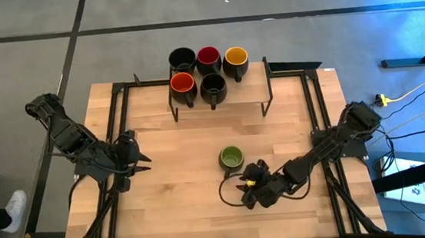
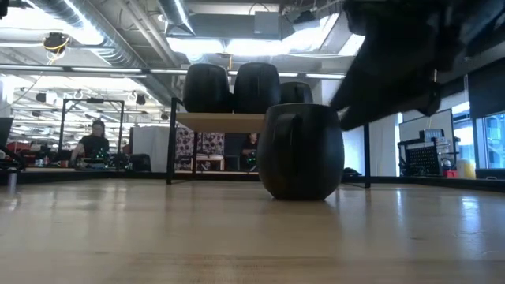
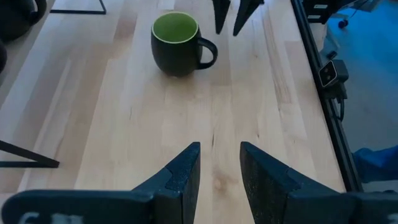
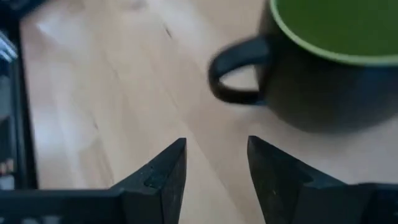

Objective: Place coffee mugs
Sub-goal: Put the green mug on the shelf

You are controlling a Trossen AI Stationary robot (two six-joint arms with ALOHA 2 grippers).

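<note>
The green-lined mug (image 1: 231,158) stands upright on its base on the table, with its handle (image 4: 236,78) turned toward the near edge. My right gripper (image 1: 242,175) is open just short of that handle, touching nothing; its wrist view shows the fingers (image 4: 214,168) apart with the mug (image 4: 329,62) close ahead. The low view shows the mug (image 2: 301,150) with my right arm (image 2: 410,55) above it. My left gripper (image 1: 145,159) waits open at the table's left, facing the mug (image 3: 177,40). Five other mugs stand on the shelf (image 1: 226,96).
The raised wooden shelf on black legs stands at the far edge, holding mugs with black (image 1: 182,58), dark red (image 1: 208,55), yellow (image 1: 235,56), orange-red (image 1: 182,81) and black (image 1: 212,83) insides. Bare wood lies between the two grippers. A person (image 2: 95,143) sits in the room beyond.
</note>
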